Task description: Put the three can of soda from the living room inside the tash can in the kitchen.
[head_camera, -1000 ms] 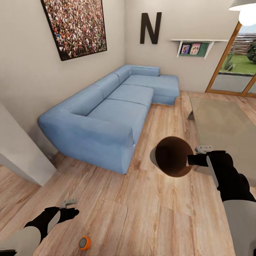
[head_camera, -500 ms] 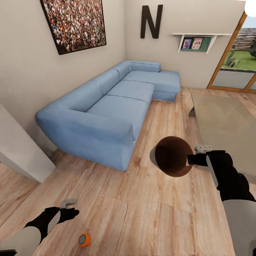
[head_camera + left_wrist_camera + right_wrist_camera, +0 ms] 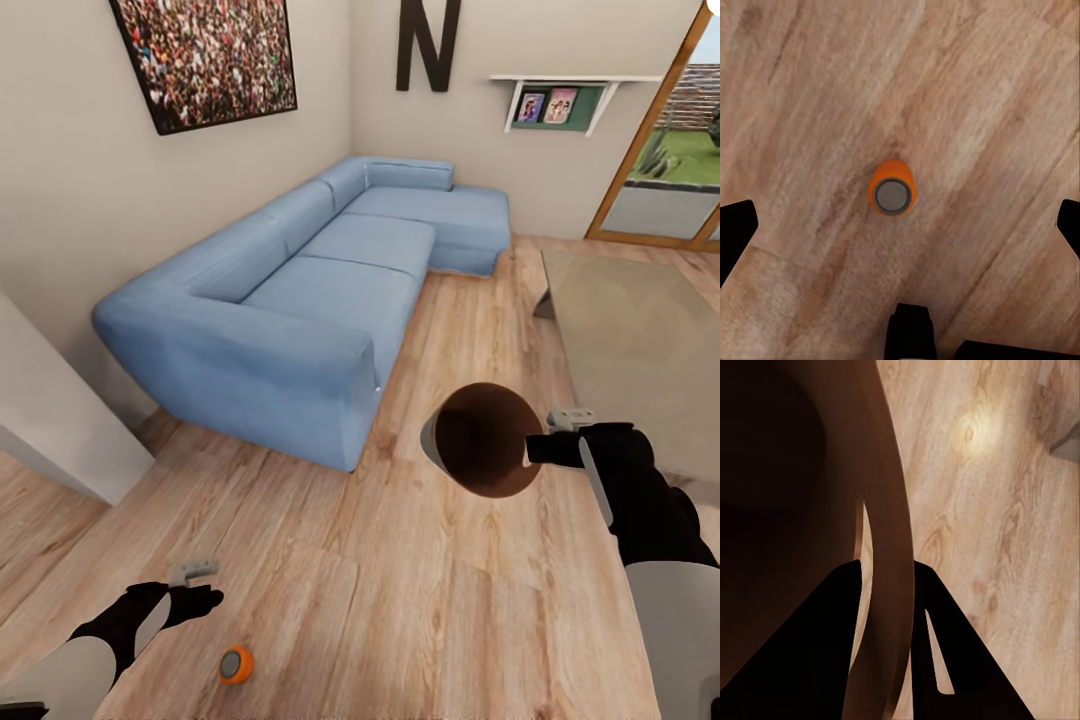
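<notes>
An orange can of soda stands upright on the wood-plank floor of the living room, just right of my left gripper. In the left wrist view the same can sits straight below the left gripper, whose black fingers are spread wide, open and holding nothing. My right gripper is shut on the rim of the tash can, held off the floor and tipped so its coppery brown inside faces the head camera. In the right wrist view the rim runs between the two fingers of the right gripper.
A blue corner sofa fills the left and middle. A glass-topped table stands at the right, close behind my right arm. A white wall corner juts in at the left. A glass door is at the back right.
The whole head view has shifted a little, so the camera has moved; the orange can sits slightly higher in the picture. Both arms keep their pose and the right gripper still holds the bin.
</notes>
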Controlling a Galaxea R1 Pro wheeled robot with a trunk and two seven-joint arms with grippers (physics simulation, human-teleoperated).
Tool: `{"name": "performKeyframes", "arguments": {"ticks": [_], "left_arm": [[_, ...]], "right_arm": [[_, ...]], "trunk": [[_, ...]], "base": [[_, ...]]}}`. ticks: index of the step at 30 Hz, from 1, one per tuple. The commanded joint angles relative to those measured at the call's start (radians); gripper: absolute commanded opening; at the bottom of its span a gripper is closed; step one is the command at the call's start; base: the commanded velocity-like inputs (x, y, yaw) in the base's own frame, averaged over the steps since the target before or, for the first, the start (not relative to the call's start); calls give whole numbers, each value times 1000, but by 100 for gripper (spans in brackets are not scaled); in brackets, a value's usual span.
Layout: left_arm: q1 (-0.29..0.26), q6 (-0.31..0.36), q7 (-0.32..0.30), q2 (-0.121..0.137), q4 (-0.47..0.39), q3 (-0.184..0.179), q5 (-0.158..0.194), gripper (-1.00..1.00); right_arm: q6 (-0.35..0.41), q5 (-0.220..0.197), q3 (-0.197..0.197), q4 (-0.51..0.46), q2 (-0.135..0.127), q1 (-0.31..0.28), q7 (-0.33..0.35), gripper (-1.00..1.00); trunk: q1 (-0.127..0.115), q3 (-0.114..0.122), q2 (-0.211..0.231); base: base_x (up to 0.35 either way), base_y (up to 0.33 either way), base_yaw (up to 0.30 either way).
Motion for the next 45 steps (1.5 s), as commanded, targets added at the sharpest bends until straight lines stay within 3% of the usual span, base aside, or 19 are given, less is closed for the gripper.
{"name": "performKeyframes", "arguments": {"ticks": [1, 15, 39, 45], "left_arm": [[0, 0, 0, 0, 0, 0, 0, 100], [0, -2, 0, -1, 0, 0, 0, 100], [-1, -19, 0, -7, 0, 0, -1, 100], [-1, -22, 0, -7, -1, 0, 0, 100]], "right_arm": [[2, -24, 0, -1, 0, -1, 6, -100], [2, -24, 29, -1, 4, -2, 7, -100], [2, -24, 33, -1, 5, -2, 6, -100], [2, -23, 34, -2, 7, -1, 6, -100]], "trunk": [[4, -5, -7], [57, -71, -105], [149, -185, -273], [149, -194, -273]], "base": [[0, 0, 0], [0, 0, 0], [0, 0, 0], [0, 0, 0]]}}
